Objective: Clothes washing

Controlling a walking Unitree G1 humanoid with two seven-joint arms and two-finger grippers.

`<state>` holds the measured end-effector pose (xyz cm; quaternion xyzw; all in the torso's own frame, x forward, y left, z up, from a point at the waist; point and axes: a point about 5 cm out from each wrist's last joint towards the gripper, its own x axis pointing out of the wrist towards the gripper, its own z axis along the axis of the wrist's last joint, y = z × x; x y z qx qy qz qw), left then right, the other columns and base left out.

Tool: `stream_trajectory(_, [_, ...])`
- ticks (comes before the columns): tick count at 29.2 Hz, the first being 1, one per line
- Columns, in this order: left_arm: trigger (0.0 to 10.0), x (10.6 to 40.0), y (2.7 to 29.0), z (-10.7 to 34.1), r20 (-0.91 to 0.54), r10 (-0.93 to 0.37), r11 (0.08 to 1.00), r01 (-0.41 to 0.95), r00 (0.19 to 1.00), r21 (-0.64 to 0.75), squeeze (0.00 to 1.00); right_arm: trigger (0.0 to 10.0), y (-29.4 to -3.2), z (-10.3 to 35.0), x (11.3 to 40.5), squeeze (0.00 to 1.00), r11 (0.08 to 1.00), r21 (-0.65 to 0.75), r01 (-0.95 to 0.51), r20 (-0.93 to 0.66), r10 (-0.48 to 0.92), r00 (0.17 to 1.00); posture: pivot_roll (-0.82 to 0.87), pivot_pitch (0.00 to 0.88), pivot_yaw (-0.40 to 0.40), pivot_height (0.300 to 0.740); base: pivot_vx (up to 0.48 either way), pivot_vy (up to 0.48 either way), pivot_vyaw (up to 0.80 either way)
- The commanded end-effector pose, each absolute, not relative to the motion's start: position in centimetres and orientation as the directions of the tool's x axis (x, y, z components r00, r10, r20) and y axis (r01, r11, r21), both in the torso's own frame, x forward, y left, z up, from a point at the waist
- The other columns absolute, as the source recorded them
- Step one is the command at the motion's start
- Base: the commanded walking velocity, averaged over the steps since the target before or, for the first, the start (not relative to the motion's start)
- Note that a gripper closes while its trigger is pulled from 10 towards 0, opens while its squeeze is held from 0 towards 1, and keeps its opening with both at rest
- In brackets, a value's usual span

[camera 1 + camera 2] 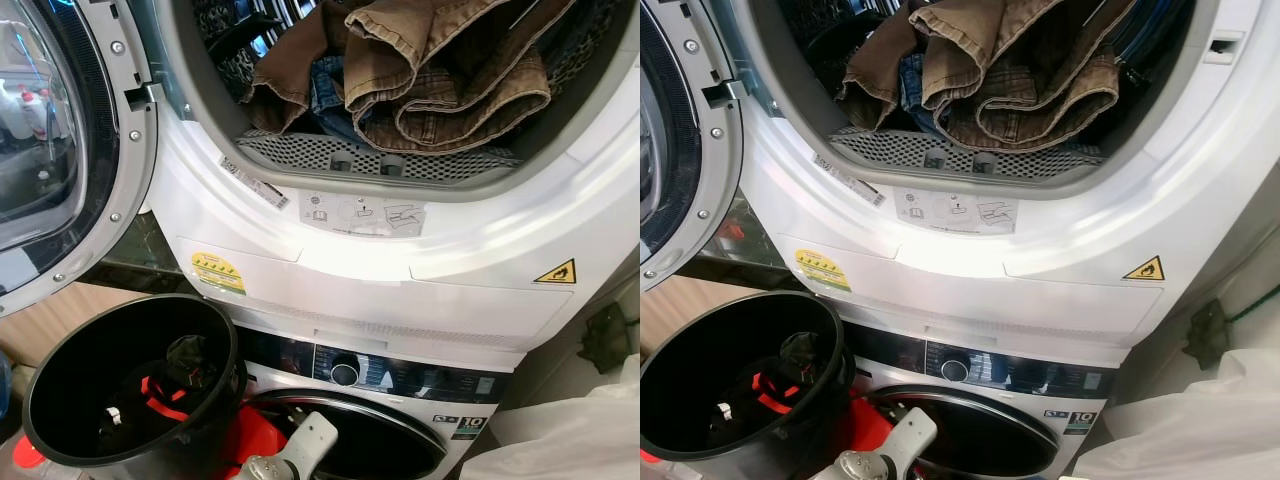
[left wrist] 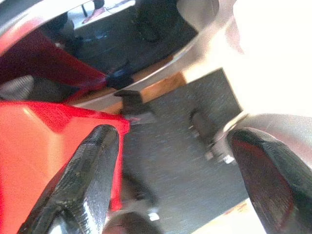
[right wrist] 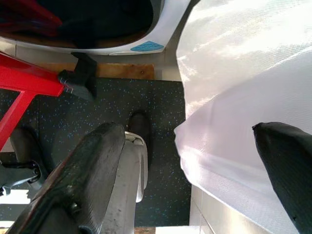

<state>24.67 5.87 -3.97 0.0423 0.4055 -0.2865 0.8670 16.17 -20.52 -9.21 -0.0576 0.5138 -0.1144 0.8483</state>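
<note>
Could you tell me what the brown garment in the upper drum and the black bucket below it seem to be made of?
The brown garment looks like corduroy or a similar ribbed cotton: fine ridges and thick stitched hems show. The black bucket appears to be moulded plastic, with a smooth, slightly glossy rim; it could conceivably be something else.

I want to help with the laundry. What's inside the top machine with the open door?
Inside the top machine lies a heap of brown clothes, and something blue peeks out beneath them. The heap hides whatever lies underneath and farther back in the drum.
</note>
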Motion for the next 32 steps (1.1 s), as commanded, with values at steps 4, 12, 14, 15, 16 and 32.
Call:
stream_trajectory(4, [10.0, 23.9, 7.6, -5.0, -0.755, -0.399, 0.911, 0.321, 0.521, -0.260, 0.00, 10.0, -20.8, -9.1, 16.3, 0.00, 0.966, -0.212, 0.146, -0.854, -0.256, 0.452, -0.26, 0.000, 0.013, 0.740, 0.000, 0.000, 0.00])
stream_trajectory(12, [10.0, 22.4, 9.2, -6.2, -0.793, -0.360, 0.925, 0.298, 0.491, -0.235, 0.00, 10.0, -20.8, -9.0, 16.5, 0.00, 0.967, -0.220, 0.126, -0.852, -0.254, 0.458, -0.27, 0.000, 0.012, 0.740, 0.000, 0.000, 0.00])
stream_trajectory(14, [10.0, 22.1, 9.4, -6.4, -0.799, -0.356, 0.924, 0.308, 0.484, -0.225, 0.00, 10.0, -20.8, -9.0, 16.5, 0.00, 0.968, -0.221, 0.123, -0.852, -0.253, 0.459, -0.27, 0.000, 0.011, 0.740, 0.000, 0.000, 0.00])
stream_trajectory(15, [10.0, 21.8, 9.6, -6.6, -0.805, -0.353, 0.924, 0.312, 0.477, -0.221, 0.00, 10.0, -20.7, -9.0, 16.5, 0.00, 0.968, -0.220, 0.122, -0.852, -0.252, 0.459, -0.27, 0.000, 0.011, 0.740, 0.000, 0.000, 0.00])
stream_trajectory(16, [10.0, 21.6, 9.7, -6.7, -0.810, -0.351, 0.924, 0.312, 0.470, -0.220, 0.00, 10.0, -20.7, -9.1, 16.4, 0.00, 0.968, -0.220, 0.122, -0.852, -0.252, 0.459, -0.27, 0.000, 0.009, 0.740, 0.000, 0.000, 0.00])
stream_trajectory(32, [10.0, 20.5, 11.9, -7.6, -0.818, -0.221, 0.968, 0.223, 0.530, -0.117, 0.00, 10.0, -20.4, -9.3, 16.1, 0.00, 0.970, -0.211, 0.119, -0.857, -0.242, 0.455, -0.24, 0.000, 0.009, 0.740, 0.000, 0.000, 0.00])
